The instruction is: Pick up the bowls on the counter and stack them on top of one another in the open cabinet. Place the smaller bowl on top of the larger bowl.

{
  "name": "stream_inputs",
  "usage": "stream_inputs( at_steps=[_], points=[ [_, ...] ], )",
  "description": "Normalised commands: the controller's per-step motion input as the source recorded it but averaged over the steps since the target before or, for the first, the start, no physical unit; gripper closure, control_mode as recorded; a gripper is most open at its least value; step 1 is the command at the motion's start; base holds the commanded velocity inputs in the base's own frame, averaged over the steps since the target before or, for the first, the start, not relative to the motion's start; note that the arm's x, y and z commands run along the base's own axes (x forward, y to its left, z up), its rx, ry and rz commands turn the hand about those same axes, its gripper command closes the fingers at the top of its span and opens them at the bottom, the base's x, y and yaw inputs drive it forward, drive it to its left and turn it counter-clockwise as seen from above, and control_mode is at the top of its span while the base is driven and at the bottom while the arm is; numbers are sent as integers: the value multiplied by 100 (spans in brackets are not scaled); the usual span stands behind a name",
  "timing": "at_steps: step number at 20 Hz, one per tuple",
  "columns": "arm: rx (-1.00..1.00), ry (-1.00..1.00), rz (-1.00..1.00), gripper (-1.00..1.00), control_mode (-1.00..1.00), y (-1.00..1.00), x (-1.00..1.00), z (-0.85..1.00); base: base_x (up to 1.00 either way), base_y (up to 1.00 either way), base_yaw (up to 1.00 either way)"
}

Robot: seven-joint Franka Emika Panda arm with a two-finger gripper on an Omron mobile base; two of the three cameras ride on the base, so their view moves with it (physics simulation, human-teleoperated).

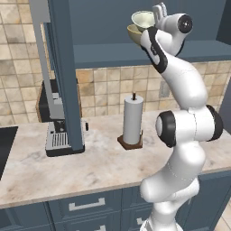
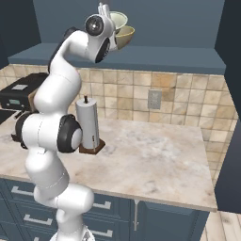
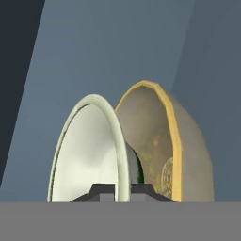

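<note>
Inside cabinet (image 2: pixel 188 28): smaller bowl (image 2: pixel 117 20) just above larger bowl (image 2: pixel 125 36), hand (image 3: pixel 122 190) gripping rim.

The smaller bowl (image 1: pixel 142 19), pale greenish-white, is held just above the larger bowl (image 1: pixel 133 33), tan-yellow, in the cabinet (image 1: pixel 113 52).

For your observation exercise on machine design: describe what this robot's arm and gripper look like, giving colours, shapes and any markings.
The arm is glossy white, built of rounded, tube-like segments linked by dark grey to black joint bands and round end caps. No cables or markings are visible. The gripper has a white body and two small dark, angular fingertips.
</note>
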Motion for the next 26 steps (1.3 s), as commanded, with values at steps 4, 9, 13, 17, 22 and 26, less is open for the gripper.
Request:
stream_inputs(
  at_steps=[4,9,13,17,22,26],
  points=[
    [0,1,1,100,-100,3,42,-8,0,0,0],
    [0,3,0,100,-100,4,39,-12,0,0,0],
    [0,5,0,100,-100,5,37,-15,0,0,0],
    [-1,8,0,-100,-100,7,21,-18,0,0,0],
    [-1,5,0,-100,-100,1,2,-16,0,0,0],
    [0,5,1,-100,-100,0,0,-15,0,0,0]
  ],
)
